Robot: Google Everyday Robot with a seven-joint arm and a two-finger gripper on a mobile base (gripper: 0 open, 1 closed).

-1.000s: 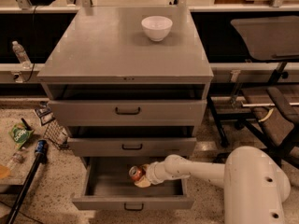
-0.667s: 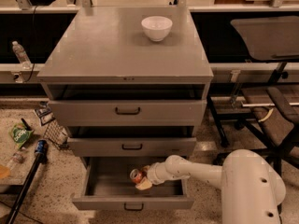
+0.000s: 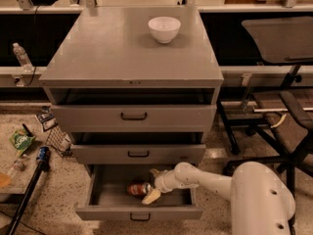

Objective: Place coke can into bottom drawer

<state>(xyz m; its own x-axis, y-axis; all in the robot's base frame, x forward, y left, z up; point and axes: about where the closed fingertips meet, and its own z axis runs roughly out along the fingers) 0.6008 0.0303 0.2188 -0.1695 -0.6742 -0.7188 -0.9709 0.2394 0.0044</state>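
Note:
The coke can lies on its side on the floor of the open bottom drawer, left of centre. My gripper is inside the drawer just right of the can, with its pale fingers spread apart and the can at their tips, not clamped. My white arm reaches in from the right.
A white bowl sits on the cabinet top. The two upper drawers stand slightly open above the arm. A clear bottle stands at the left; a snack bag and a black pole lie on the floor. A chair is at the right.
The can has gone from being held in the gripper to lying on the drawer floor. The fingers have spread open and the arm has shifted slightly.

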